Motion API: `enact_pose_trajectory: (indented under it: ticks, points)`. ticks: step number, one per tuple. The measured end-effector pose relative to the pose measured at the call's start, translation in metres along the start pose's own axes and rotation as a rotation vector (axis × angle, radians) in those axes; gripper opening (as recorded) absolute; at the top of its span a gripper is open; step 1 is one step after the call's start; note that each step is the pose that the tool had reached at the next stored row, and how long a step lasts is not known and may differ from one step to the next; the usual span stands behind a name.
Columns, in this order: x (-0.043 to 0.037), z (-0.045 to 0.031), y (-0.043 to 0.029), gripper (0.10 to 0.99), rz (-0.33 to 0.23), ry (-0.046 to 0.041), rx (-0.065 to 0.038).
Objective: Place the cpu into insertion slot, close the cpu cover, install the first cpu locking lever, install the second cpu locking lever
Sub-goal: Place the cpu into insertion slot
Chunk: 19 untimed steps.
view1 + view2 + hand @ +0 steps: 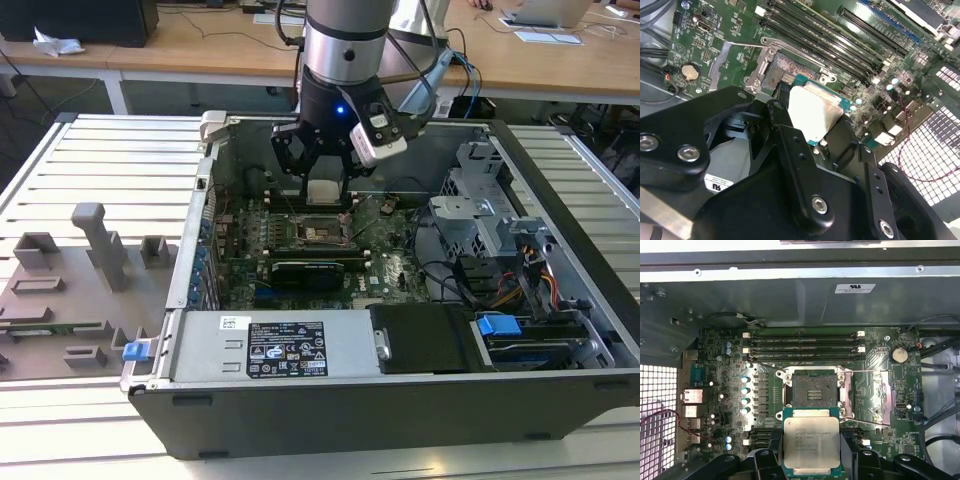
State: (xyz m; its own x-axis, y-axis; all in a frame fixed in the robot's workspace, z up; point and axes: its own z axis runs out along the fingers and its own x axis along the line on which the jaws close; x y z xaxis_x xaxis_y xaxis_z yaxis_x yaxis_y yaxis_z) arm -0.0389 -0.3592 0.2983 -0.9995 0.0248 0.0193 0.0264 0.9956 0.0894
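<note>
One chip, pinched by opposite edges: my gripper [322, 188] is clamped on the cpu [811, 442], pale face up, hanging above the board [880, 340] just beside the insertion slot [813, 391]. I hold it level, I judge, so its underside goes untouched and it lies parallel to the bare slot.

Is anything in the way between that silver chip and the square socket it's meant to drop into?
Nothing visible stands between them. The gripper holds the cpu, not yet seated, and in the first wrist view the insertion slot shows its dark centre uncovered.
</note>
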Motion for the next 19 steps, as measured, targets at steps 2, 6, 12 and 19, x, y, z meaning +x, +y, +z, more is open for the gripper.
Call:
enact_pose_trajectory:
  ticks: [2,6,12,19]
  points:
    - [0.0000,0.0012,-0.0001,0.541,0.000,0.0000,0.000]
    - [-0.0001,0.0040,-0.0004,0.541,0.000,0.0000,0.000]
    - [-0.0002,0.0088,-0.0008,0.541,0.000,0.0001,0.000]
    - [-0.0003,0.0158,-0.0014,0.541,0.000,0.0000,0.000]
